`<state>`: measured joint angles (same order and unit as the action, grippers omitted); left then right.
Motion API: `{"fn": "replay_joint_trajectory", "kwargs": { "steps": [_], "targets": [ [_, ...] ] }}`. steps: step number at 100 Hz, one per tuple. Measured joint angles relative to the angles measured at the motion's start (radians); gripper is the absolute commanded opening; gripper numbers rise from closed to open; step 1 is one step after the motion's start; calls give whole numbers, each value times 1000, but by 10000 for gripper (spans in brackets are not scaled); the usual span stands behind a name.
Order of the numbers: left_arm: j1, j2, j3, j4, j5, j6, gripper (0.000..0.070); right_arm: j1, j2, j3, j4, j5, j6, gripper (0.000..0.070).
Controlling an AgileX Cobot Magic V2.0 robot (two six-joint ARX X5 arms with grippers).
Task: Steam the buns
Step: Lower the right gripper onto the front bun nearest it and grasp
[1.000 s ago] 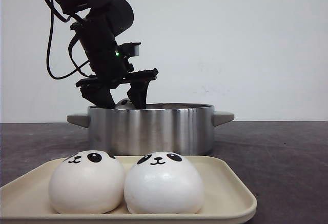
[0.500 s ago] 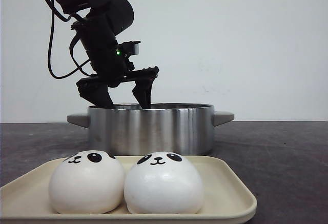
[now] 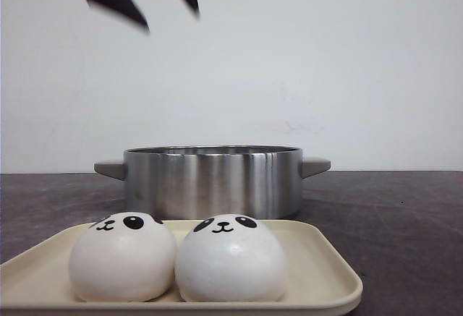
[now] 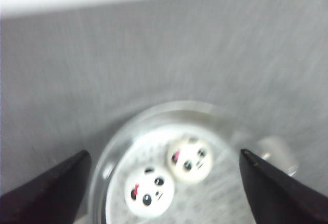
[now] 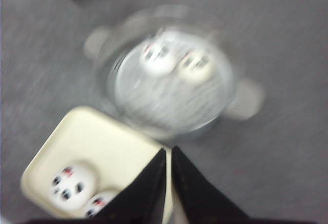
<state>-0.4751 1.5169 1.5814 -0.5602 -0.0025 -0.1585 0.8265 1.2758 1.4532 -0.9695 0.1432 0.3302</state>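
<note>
Two white panda buns (image 3: 123,257) (image 3: 231,257) sit side by side on a cream tray (image 3: 325,272) at the front. Two more buns (image 4: 149,191) (image 4: 189,158) lie inside the steel pot (image 3: 213,181), seen from above in the left wrist view. My left gripper (image 3: 155,1) is open and empty, high above the pot at the top of the front view. My right gripper (image 5: 169,152) is shut and empty, high over the tray's edge (image 5: 102,131); it does not show in the front view. The right wrist view also shows the pot (image 5: 169,111).
The pot has side handles (image 3: 110,168) (image 3: 315,165). The dark grey table (image 3: 391,215) stretches right of the pot and tray. A white wall stands behind.
My left gripper rose from inside the pot's rim to high above it, open, leaving a bun in the pot. The tray buns have not moved.
</note>
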Motion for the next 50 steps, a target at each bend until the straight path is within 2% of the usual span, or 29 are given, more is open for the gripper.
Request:
{"fn": "replay_joint_trajectory", "kwargs": {
  "steps": [12,16,20,25,30,35,50],
  "targets": [
    [0,-133,3,-44,3,-2,543,19,5,-204,129,-78,97,9],
    [0,-169,3,-63,5,-2,544,26,11,-260,157,-102,131,35],
    [0,-203,3,-80,5,-2,544,32,16,-306,173,-127,163,117],
    [0,-244,2,-105,5,-2,544,42,25,-346,172,-152,195,280],
    [0,-286,2,-125,5,-3,544,53,34,-365,162,-172,219,406],
    [0,-327,2,-142,5,-8,544,66,42,-366,158,-190,234,487],
    [0,-433,2,-182,5,-31,544,119,63,-366,165,-255,263,495]
  ]
}}
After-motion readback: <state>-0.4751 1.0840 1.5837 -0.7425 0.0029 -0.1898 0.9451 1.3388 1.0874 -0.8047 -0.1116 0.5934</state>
